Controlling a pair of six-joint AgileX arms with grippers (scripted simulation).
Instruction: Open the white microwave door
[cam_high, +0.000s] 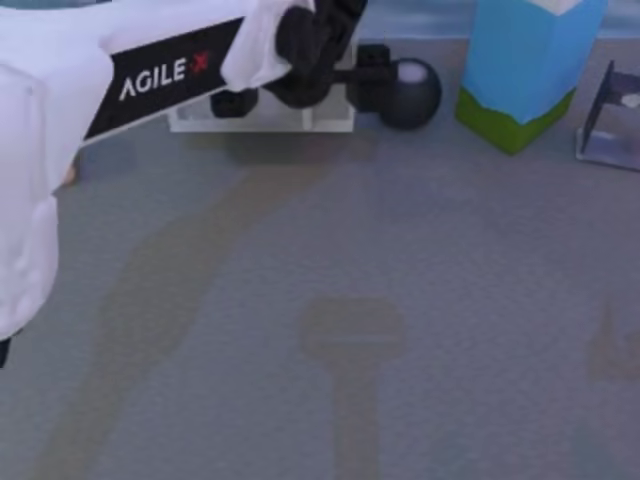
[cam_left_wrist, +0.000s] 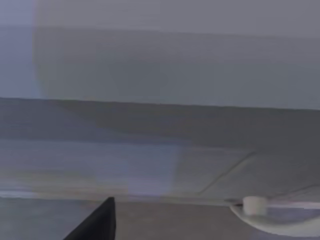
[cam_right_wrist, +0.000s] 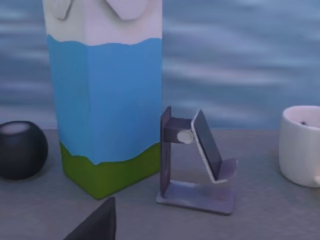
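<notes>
Left hand reaches the white microwave at the bench's far left; I cannot tell its finger state. How far the microwave door has opened is hidden, so seemingly unfinished.

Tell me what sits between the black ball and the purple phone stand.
The blue-and-green carton stands between the black ball and the purple phone stand, clearest in the right wrist view; the top view shows the same order along the table's far edge.
</notes>
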